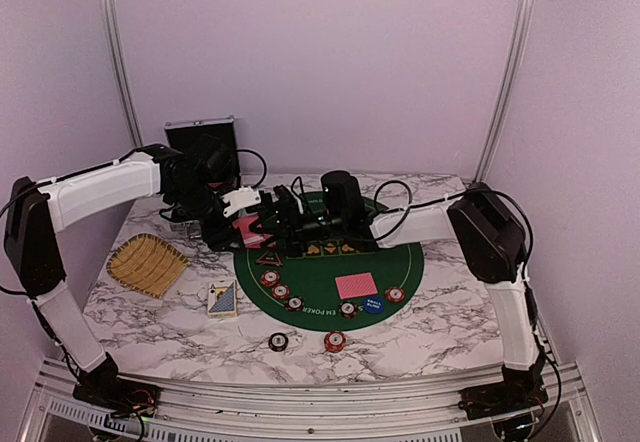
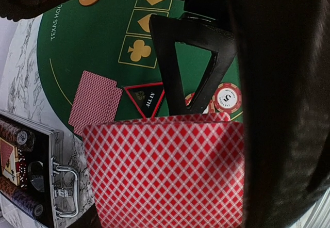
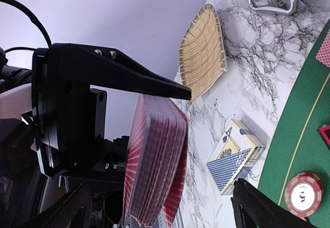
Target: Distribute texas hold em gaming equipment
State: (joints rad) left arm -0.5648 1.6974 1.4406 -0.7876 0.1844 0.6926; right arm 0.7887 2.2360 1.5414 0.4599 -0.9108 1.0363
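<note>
My left arm stretches in from the left over the table (image 1: pixel 430 322), its gripper (image 1: pixel 238 218) pinching a deck of red-backed playing cards (image 2: pixel 165 171) above the green mat's (image 1: pixel 330 262) left edge. My right gripper (image 1: pixel 278 224), reaching in from the right, faces the deck with jaws spread wide.

The deck of playing cards (image 2: pixel 165 171) shows a red-and-white diamond lattice back. The mat (image 2: pixel 77 42) is green with yellow suit symbols. The poker chip (image 3: pixel 304 194) is red with white edge stripes, the tray (image 1: pixel 147 262) woven yellow, the table (image 1: pixel 420 332) white veined grey.
</note>
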